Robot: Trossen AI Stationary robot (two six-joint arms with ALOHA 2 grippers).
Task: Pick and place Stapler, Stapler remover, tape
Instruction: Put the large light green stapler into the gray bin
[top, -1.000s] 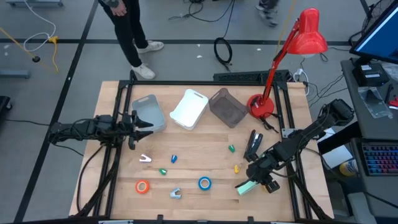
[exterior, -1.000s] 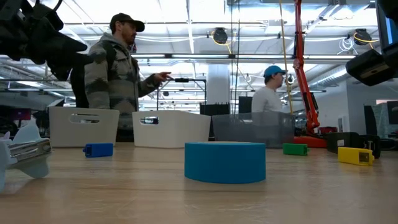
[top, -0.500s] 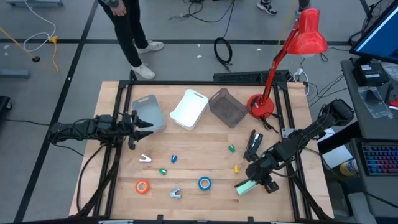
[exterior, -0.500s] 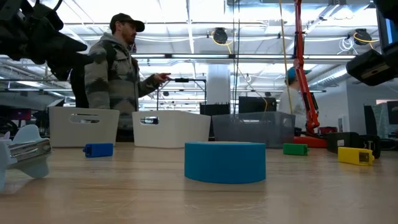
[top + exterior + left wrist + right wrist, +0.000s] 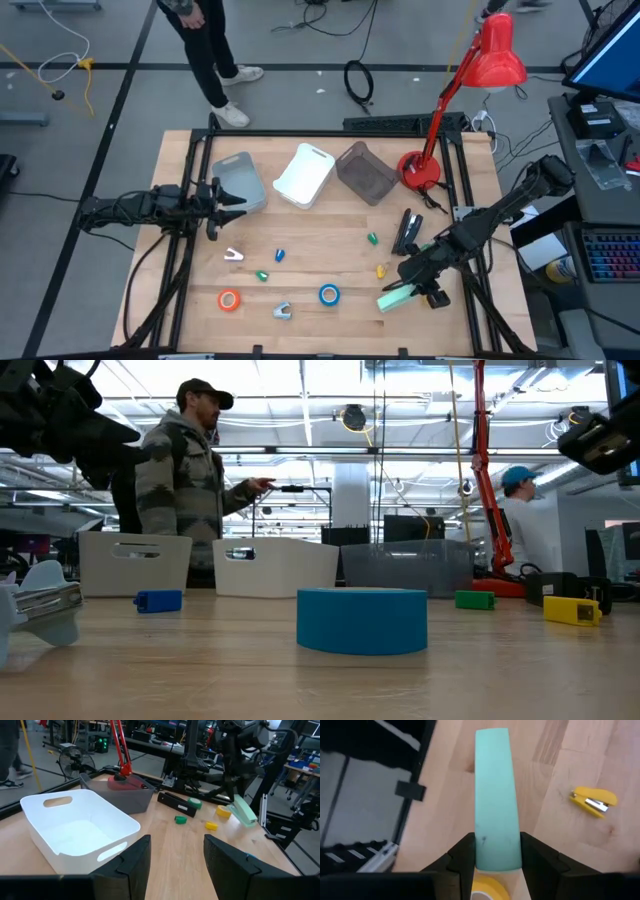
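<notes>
My right gripper (image 5: 413, 287) is at the table's near right, shut on a mint-green stapler (image 5: 492, 800) that also shows in the high view (image 5: 396, 298). A yellow tape roll (image 5: 485, 891) lies just under the fingers. The black stapler (image 5: 405, 232) lies flat, farther back on the right. The blue tape (image 5: 329, 294) and the orange tape (image 5: 229, 299) lie flat near the near edge, with a grey stapler remover (image 5: 282, 311) between them. A white remover (image 5: 234, 255) lies to the left. My left gripper (image 5: 216, 197) hangs open beside the grey bin (image 5: 240, 182). My right gripper pinches the mint-green stapler between its two fingers, one on each long side, at the end nearest the wrist (image 5: 495, 857). The fingers lie along the stapler, which sticks out ahead of them toward the near left. The left wrist view shows it tilted (image 5: 244, 810).
Three bins stand at the far side: grey, white (image 5: 304, 176) and dark grey (image 5: 366, 172). A red lamp (image 5: 420, 170) stands at the far right. Small staplers, yellow (image 5: 594, 801), green (image 5: 372, 239) and blue (image 5: 279, 255), are scattered mid-table. A person stands beyond the far edge.
My right gripper has risen a little, carrying the mint-green stapler with it. A person in the background has walked to the right.
</notes>
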